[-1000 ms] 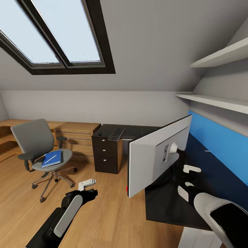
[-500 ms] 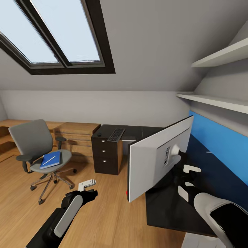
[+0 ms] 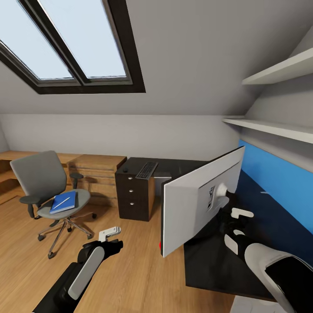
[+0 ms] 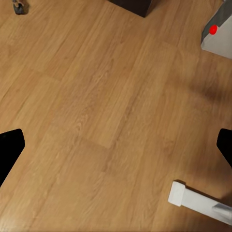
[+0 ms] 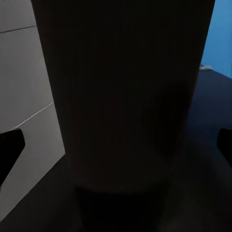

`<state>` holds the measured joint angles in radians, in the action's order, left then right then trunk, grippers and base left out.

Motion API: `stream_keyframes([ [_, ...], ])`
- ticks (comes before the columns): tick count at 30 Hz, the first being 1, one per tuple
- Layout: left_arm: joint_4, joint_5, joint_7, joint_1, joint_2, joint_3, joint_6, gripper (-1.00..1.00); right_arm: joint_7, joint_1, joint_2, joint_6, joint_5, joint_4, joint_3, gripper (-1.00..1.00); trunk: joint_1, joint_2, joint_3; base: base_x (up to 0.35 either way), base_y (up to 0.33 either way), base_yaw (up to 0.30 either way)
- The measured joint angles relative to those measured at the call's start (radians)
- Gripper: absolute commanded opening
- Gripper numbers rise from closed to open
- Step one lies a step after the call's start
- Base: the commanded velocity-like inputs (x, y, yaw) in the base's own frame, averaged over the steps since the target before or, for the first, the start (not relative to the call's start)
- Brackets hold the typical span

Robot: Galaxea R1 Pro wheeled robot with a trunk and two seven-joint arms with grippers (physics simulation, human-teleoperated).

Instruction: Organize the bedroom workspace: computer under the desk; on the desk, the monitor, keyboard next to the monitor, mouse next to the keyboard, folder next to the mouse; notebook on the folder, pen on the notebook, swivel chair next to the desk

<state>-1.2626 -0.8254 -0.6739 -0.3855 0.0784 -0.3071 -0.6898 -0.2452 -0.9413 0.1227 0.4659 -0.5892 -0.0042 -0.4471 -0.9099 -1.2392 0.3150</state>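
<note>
While the right claw (image 3: 229, 213) sits at the monitor (image 3: 198, 202) stand, grip state unclear, the screen's long axis slants over the black counter (image 3: 208, 261); left claw (image 3: 109, 232) hangs spread, far left

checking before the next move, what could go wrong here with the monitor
1. The monitor sits at the desk's near edge, its lower corner hanging past it over the floor; a push could tip it off.
2. The right gripper works behind the screen at the dark stand, so its grip cannot be judged and may slip.
3. Swinging the monitor along the desk might sweep toward the keyboard.
</note>
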Motion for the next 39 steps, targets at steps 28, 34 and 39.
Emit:
stream_keyframes([
  [28, 0.007, -0.001, -0.002, 0.000, 0.000, 0.001, 0.000, 1.00, -0.002, 0.000, 0.000, 0.001, 0.000, 0.000, 0.003, -1.00, 0.000, 0.000, 0.000, 0.002, 0.000, 0.000],
  [34, 0.007, -0.001, -0.004, 0.000, 0.000, 0.001, 0.001, 1.00, -0.001, 0.000, 0.000, 0.002, -0.005, 0.000, -0.001, -1.00, 0.000, 0.000, 0.000, 0.000, 0.000, 0.000],
  [39, 0.007, -0.001, -0.004, 0.000, 0.000, 0.001, 0.001, 1.00, -0.001, 0.000, 0.000, 0.002, -0.005, 0.000, -0.001, -1.00, 0.000, 0.000, 0.000, 0.000, 0.000, 0.000],
])
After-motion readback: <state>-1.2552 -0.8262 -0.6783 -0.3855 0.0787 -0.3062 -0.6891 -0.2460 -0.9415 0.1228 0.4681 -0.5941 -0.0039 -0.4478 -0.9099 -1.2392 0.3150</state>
